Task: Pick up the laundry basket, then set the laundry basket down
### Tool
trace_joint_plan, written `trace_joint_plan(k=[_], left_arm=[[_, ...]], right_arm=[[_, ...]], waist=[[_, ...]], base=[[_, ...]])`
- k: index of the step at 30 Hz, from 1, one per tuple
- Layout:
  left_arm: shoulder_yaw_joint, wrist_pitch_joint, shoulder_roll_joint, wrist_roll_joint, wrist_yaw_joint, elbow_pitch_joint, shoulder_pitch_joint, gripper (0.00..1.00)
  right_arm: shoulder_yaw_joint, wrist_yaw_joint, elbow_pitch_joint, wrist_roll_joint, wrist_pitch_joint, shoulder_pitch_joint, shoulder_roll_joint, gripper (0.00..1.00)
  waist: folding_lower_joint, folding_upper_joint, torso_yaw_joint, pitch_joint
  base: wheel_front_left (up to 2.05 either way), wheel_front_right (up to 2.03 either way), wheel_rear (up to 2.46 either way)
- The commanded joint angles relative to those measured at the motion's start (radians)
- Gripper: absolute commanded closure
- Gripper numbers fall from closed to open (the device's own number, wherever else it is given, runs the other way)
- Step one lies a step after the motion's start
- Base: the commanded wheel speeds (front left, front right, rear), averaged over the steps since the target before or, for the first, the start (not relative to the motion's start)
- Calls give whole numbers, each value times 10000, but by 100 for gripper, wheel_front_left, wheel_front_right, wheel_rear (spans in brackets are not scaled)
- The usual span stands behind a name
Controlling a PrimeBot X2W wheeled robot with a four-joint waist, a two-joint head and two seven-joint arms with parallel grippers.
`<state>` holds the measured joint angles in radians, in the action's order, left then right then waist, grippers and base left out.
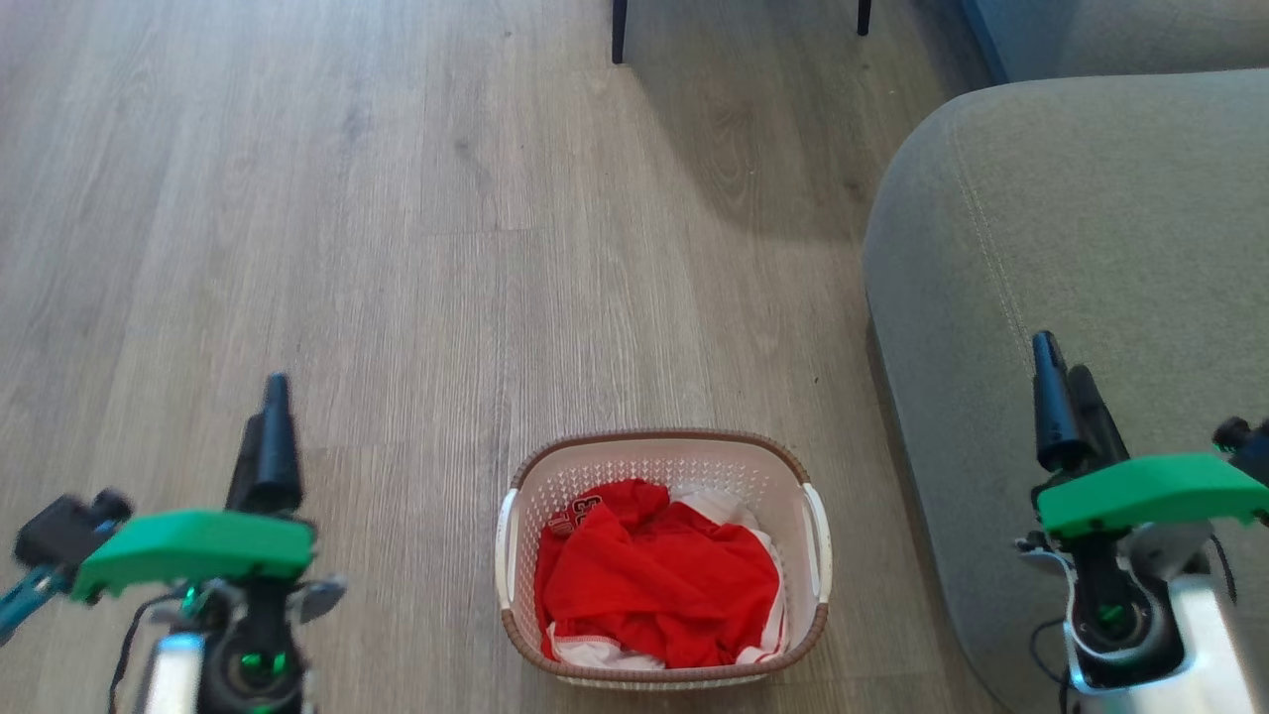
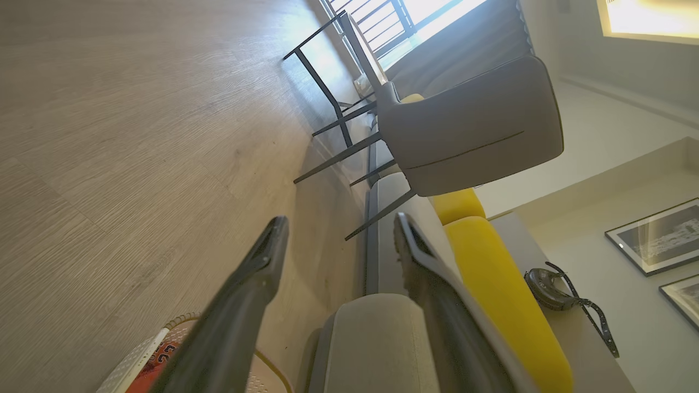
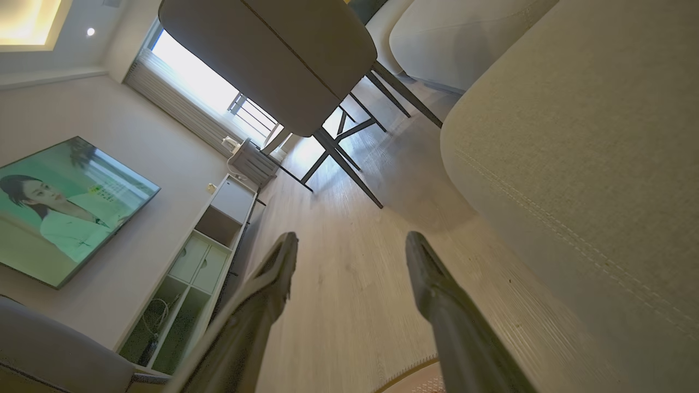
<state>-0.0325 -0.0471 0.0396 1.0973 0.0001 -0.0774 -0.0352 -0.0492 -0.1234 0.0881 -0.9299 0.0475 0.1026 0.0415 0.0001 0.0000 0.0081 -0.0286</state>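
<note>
The laundry basket [image 1: 694, 466] sits on the floor [image 1: 397, 248] near me, between my left gripper [image 1: 273, 397] and right gripper [image 1: 1056, 357], both spread wide and empty. It looks like light, rigid plastic; I'd grip its white side handles [image 1: 821, 540].

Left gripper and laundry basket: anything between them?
Nothing: in the head view, bare wood floor separates the left gripper from the laundry basket.

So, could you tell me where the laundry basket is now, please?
The laundry basket sits on the floor, bottom centre of the head view, between the left tool and right tool, left of the grey sofa.
</note>
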Motion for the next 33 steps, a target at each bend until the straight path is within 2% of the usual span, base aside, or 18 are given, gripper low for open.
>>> trace_joint_plan(k=[1,6,19,22,23,33], left_arm=[[131,-154,78,-655,307,619,-621,0],[792,-299,80,-1694,1168,911,-706,0],[2526,-710,133,-4847,2262,924,-1029,0],[3024,-798,315,-5457,2646,945,-1164,0],[3024,-798,315,-5457,2646,945,-1164,0],[5312,-1090,1305,-7164,4637,508,-1817,0]], right_arm=[[239,-34,-523,525,151,603,205,0],[478,-37,-724,1385,297,639,306,0],[1672,-45,-968,3843,707,771,840,0],[1758,-47,-908,4196,794,751,780,0],[1758,-47,-908,4196,794,751,780,0],[2042,-53,-491,5699,1086,712,719,0]], waist=[[-1,0,0,-17],[-1,0,2,-40],[-1,0,-80,-40],[-1,0,-93,-37],[-1,0,-93,-37],[-1,0,-140,-9]], base=[[0,0,0],[0,0,0],[0,0,0],[0,0,0],[0,0,0],[0,0,0]])
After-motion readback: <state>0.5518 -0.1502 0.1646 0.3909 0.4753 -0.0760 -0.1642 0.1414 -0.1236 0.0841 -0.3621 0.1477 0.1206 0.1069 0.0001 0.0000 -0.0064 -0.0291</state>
